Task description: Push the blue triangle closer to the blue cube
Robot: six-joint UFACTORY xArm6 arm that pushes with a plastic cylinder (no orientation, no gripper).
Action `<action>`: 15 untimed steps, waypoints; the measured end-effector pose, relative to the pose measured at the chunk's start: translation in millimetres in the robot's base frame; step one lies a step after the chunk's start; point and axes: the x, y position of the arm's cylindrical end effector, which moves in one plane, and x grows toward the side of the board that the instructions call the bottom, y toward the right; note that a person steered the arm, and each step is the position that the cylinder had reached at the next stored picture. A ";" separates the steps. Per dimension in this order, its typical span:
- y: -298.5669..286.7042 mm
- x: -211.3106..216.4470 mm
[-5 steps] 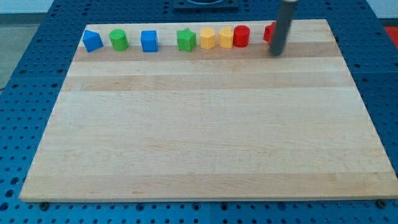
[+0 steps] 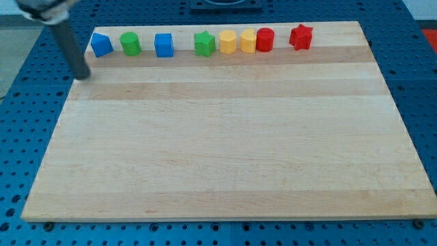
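1. Progress so far: none visible; blue triangle (image 2: pixel 101 45) near the view's top-left corner of the wooden board (image 2: pixel 225 150), blue cube (image 2: pixel 164 45) further toward the view's right in the same row, green cylinder (image 2: pixel 130 44) standing between the two and apart from both.
2. Remaining work, as a judgement: whole push toward the view's right, with the green cylinder in the direct line.
3. No fingers on this rig, so nothing open, closed or gripped; only my tip (image 2: pixel 83 75), just off the board's left edge, below and left of the blue triangle, not touching it.
4. Change from the earlier frame: rod then at the view's top right, hiding part of the red star (image 2: pixel 300 36); now across at the left, star fully shown; blocks unmoved.
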 end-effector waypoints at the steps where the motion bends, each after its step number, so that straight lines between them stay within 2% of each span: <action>1: -1.6 -2.6; 2: -1.8 -5.5; 4: 6.4 -68.2; 6: 19.6 -95.7; 8: 53.4 -38.9; 9: 34.0 -50.1; 10: 11.1 -91.0; 11: 44.2 -90.0; 12: 73.7 -44.2; 13: 112.6 -20.5; 14: 140.3 -20.5; 15: 120.4 1.6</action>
